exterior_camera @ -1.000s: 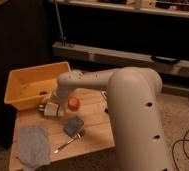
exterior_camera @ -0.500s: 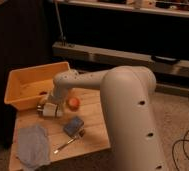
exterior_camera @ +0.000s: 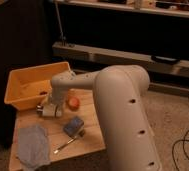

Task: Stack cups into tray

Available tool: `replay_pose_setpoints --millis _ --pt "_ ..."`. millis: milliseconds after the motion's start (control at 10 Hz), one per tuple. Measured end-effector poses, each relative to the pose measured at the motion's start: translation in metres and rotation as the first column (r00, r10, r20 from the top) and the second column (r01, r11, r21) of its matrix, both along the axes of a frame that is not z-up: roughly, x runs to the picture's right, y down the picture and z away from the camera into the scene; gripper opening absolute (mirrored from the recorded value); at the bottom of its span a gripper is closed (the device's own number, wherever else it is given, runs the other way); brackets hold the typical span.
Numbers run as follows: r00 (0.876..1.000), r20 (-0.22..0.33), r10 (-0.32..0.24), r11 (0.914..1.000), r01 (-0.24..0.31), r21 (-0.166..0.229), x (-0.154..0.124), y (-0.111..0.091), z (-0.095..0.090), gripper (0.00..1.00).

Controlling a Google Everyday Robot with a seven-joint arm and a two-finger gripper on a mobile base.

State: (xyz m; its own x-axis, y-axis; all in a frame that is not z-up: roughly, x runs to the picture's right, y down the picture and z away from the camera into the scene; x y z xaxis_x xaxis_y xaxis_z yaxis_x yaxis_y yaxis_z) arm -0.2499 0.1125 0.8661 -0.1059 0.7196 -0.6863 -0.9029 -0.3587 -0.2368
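Having barely moved since half a second ago, the arm (exterior_camera: 120, 100) holds the jaws low over the desk (exterior_camera: 55, 125); open or closed, I cannot tell. Beside them, on the arm's side, sits the orange cup (exterior_camera: 74, 103), upright or tipped unclear. Just beyond them lies the tray, long axis crosswise, mouth up. Probably reaching to grasp; next, grip the cup and lift it over the rim.

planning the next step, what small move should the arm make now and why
Probably raise the gripper a little and carry it over the tray's front wall. It sits low over the table just outside the tray, the orange cup beside it; whether it holds a cup I cannot tell.
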Motion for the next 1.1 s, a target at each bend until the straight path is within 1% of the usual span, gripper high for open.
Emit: replay_pose_setpoints --millis 300,400,500,700,800,900,1000,1100 --pt "1.0 -0.016 0.015 0.9995 -0.015 -0.026 0.008 0.007 0.007 0.34" --pt "0.999 -0.018 0.029 0.999 -0.029 -0.034 0.011 0.007 0.007 0.25" --pt "0.999 -0.018 0.04 0.9985 -0.04 -0.037 0.015 0.005 0.007 0.17" --pt "0.998 -0.001 0.068 0.9967 -0.068 -0.045 0.021 0.004 0.007 0.16" --pt "0.996 0.016 0.092 0.9944 -0.091 -0.054 0.026 0.005 0.006 0.16" --pt "0.988 0.061 0.145 0.9879 -0.141 -0.064 0.031 0.005 0.004 0.16" --pt "0.977 0.105 0.184 0.9816 -0.178 -0.07 0.033 0.005 0.001 0.16" --pt "0.958 0.165 0.233 0.9717 -0.224 -0.077 0.034 0.004 -0.006 0.16"
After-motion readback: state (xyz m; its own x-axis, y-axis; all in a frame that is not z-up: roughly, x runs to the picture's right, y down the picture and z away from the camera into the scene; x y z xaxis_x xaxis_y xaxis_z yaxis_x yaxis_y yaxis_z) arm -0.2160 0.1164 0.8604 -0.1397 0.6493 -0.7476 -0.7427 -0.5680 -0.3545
